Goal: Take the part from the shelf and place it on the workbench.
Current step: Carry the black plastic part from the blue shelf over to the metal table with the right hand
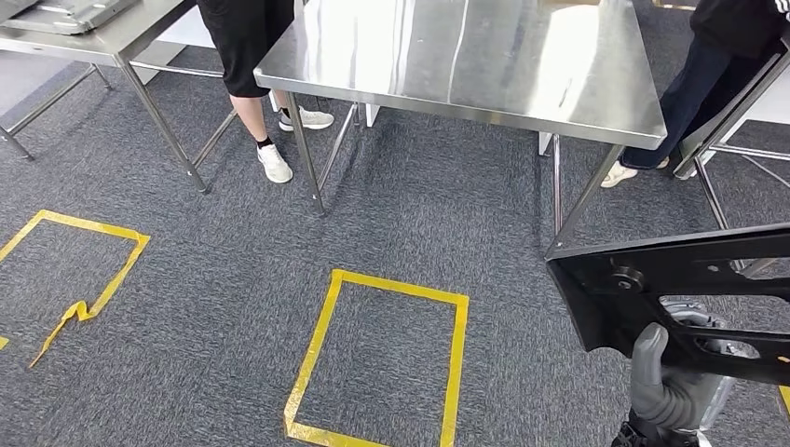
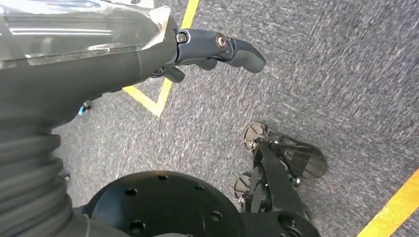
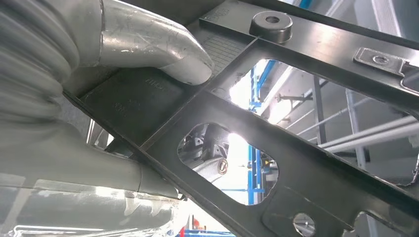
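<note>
The part (image 1: 652,289) is a flat black plastic frame with cut-out openings and a round boss. My right hand (image 1: 673,382) grips it at the lower right of the head view, thumb laid up against its face. The right wrist view shows the thumb (image 3: 163,52) pressing on the black part (image 3: 276,128) from close up. The steel workbench (image 1: 484,56) stands ahead, its top shiny and mostly bare. My left hand (image 2: 207,52) hangs over the carpet, fingers loosely extended, holding nothing.
Yellow tape rectangles (image 1: 382,358) mark the grey carpet before the workbench. One person (image 1: 251,56) stands at the bench's left, another (image 1: 708,74) at its right. A second steel table (image 1: 102,37) stands at the upper left, a metal frame (image 1: 745,140) at the right.
</note>
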`<state>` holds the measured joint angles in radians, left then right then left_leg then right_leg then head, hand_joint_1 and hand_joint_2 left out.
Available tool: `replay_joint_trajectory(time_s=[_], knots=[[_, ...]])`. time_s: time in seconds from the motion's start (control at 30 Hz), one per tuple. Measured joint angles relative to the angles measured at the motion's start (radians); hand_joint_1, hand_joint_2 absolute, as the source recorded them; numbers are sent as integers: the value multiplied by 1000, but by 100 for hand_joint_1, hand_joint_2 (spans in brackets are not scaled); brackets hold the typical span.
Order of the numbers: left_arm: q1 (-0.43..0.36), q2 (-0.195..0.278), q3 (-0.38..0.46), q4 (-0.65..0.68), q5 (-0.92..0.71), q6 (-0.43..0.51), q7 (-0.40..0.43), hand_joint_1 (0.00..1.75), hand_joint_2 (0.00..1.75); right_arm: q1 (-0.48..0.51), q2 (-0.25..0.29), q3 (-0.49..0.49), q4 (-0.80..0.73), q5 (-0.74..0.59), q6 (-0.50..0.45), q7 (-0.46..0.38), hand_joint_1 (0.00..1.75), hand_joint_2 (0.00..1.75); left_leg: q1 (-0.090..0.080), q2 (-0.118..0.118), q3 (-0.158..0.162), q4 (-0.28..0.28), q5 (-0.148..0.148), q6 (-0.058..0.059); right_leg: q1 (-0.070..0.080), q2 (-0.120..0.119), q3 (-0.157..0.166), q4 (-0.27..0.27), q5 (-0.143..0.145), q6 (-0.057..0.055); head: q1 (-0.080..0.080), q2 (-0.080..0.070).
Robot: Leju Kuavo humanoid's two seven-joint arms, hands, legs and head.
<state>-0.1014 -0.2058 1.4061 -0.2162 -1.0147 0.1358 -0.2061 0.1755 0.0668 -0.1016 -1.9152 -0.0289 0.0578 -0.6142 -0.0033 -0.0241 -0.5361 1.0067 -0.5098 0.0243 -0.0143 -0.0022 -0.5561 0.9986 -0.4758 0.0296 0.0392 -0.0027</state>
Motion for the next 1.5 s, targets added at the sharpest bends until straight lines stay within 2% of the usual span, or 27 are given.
replay_joint_trajectory(time_s=[0.07, 0.17, 0.2, 0.23, 0.3, 0.33, 0.4, 0.47, 0.53, 0.6, 0.67, 0.73, 0.77, 0.8, 0.83, 0.87, 0.93, 1.03, 1.07, 1.13, 1.2, 1.23, 1.27, 1.3, 1.37, 1.43, 1.5], knots=[[-1, 0, 0, 0, 2, 0, 2, 0, 175, 0, 0, 0, 0, 0, 0, 0, 175, 175, 4, 7, -30, 68, -33, -13, -9, -1, 16, -5, -6, -15, -7, 0], [0, 0, 0, 0, 5, 2, 8, 0, 175, -1, 1, 3, 0, 3, 0, 1, 175, 175, 12, 15, -153, 264, -92, -28, -9, -3, 36, -5, -24, -28, -14, 0], [2, 1, 0, 0, 6, 2, 10, 0, 175, -1, 1, 4, 1, 4, 0, 1, 175, 175, 14, 16, -181, 294, -85, -32, -9, -3, 44, -5, -31, -28, -14, 0], [3, 2, 1, 0, 7, 3, 11, 0, 175, -1, 1, 6, 1, 4, 0, 2, 175, 175, 17, 17, -189, 280, -55, -34, -11, -2, 54, -5, -40, -25, -15, 0], [5, 3, 1, 0, 8, 3, 13, 0, 175, -1, 1, 10, 2, 6, 0, 3, 175, 175, 21, 21, -156, 170, 35, -34, -14, -2, 78, -5, -59, -18, -16, 0], [5, 4, 1, 0, 8, 4, 13, 0, 175, -3, 1, 12, 3, 6, 0, 4, 175, 175, 19, 24, -129, 107, 65, -32, -13, -2, 88, -5, -71, -11, -16, 0], [3, 4, 1, 0, 8, 5, 14, 0, 175, -7, 0, 16, 3, 6, 0, 4, 175, 175, 13, 26, -93, 39, 72, -21, -9, -2, 99, -9, -88, 3, -17, 0], [2, 4, 0, 0, 8, 7, 15, 0, 175, -11, 0, 18, 3, 7, -1, 5, 175, 175, 8, 24, -81, 26, 53, -5, -5, -3, 115, -17, -91, 19, -17, 0], [5, 4, 0, 1, 8, 8, 15, 0, 175, -12, -1, 19, 3, 7, -1, 7, 175, 175, 10, 20, -63, 15, 47, 12, -6, -3, 117, 4, -92, 27, -16, 0], [5, 4, 0, 1, 8, 9, 15, 0, 175, -15, -3, 19, 3, 7, -2, 8, 175, 175, 12, 16, -38, 4, 38, 26, -8, -2, 55, 107, -108, 27, -12, 0], [4, 4, 0, 1, 8, 10, 15, 0, 175, -17, -5, 19, 4, 7, -2, 8, 175, 175, 10, 14, -21, 0, 24, 33, -6, 0, -48, 248, -147, 22, -9, 0], [6, 3, 1, 1, 8, 10, 15, 0, 175, -16, -5, 19, 4, 8, -3, 8, 175, 175, 9, 9, 0, 0, 5, 32, -5, 0, -116, 296, -171, 24, -8, 0], [7, 3, 1, 1, 8, 10, 15, 0, 175, -16, -6, 19, 5, 9, -3, 8, 175, 175, 9, 6, 15, 0, -6, 31, -6, 0, -124, 266, -156, 31, -8, 0], [8, 3, 1, 1, 8, 10, 15, 0, 175, -16, -6, 19, 5, 8, -3, 9, 175, 175, 9, 5, 31, 0, -18, 29, -6, 0, -117, 207, -121, 41, -7, 0], [8, 3, 1, 1, 8, 10, 15, 0, 175, -15, -6, 19, 6, 8, -3, 9, 175, 175, 9, 3, 45, 0, -31, 26, -6, -1, -104, 141, -70, 50, -6, 0], [9, 4, 1, 1, 8, 10, 16, 0, 175, -15, -7, 19, 7, 7, -3, 9, 175, 175, 8, 2, 59, 0, -44, 22, -5, -3, -91, 86, -26, 52, -6, 0], [9, 3, 1, 1, 9, 11, 16, 0, 175, -15, -8, 20, 9, 7, -3, 9, 175, 175, 6, 3, 81, 0, -68, 9, 3, -6, -68, 39, 20, 35, -7, 0], [6, 2, 1, 1, 9, 12, 17, 0, 175, -18, -8, 22, 10, 6, -3, 9, 175, 175, 8, 10, 92, 38, -71, -4, 1, 0, -31, 30, 6, -8, -11, 0], [4, 2, 1, 1, 9, 12, 17, 0, 175, -19, -8, 22, 10, 6, -3, 10, 175, 175, 9, 13, 71, 78, -71, -7, -2, 0, -16, 29, -2, -20, -12, 0], [1, 1, 0, 2, 9, 12, 17, 0, 175, -21, -7, 24, 10, 5, -4, 10, 175, 175, 11, 17, -6, 192, -91, -16, -4, 0, 11, 26, -23, -35, -15, 0], [3, 2, 1, 2, 10, 11, 17, 0, 175, -20, -5, 26, 10, 6, -4, 10, 175, 175, 13, 17, -101, 279, -138, -24, -4, 3, 34, 26, -49, -38, -17, 0], [5, 3, 1, 2, 10, 11, 18, 0, 175, -20, -5, 26, 10, 6, -4, 11, 175, 175, 14, 18, -136, 291, -154, -27, -4, 6, 50, 26, -64, -37, -17, 0], [7, 4, 1, 2, 10, 11, 19, 0, 175, -19, -4, 26, 10, 6, -4, 12, 175, 175, 14, 19, -159, 274, -152, -28, -5, 8, 69, 26, -79, -34, -18, 0], [9, 5, 1, 2, 10, 11, 19, 0, 175, -19, -3, 26, 10, 7, -4, 13, 175, 175, 14, 20, -168, 233, -127, -27, -7, 10, 89, 26, -96, -31, -18, 0], [12, 7, 1, 3, 11, 11, 21, 0, 175, -22, -2, 26, 11, 8, -4, 17, 175, 175, 13, 26, -166, 133, -6, -23, -8, 10, 127, 21, -130, -22, -20, 0], [13, 7, 1, 3, 11, 11, 23, 0, 175, -26, -1, 28, 11, 10, -4, 21, 175, 175, 8, 32, -156, 80, 72, -11, -3, 12, 159, 3, -151, -10, -22, 0], [11, 6, 1, 4, 11, 11, 25, 0, 175, -30, 0, 29, 10, 12, -3, 22, 175, 175, 6, 28, -132, 64, 63, 6, 2, 15, 181, -3, -143, 10, -23, 0]])
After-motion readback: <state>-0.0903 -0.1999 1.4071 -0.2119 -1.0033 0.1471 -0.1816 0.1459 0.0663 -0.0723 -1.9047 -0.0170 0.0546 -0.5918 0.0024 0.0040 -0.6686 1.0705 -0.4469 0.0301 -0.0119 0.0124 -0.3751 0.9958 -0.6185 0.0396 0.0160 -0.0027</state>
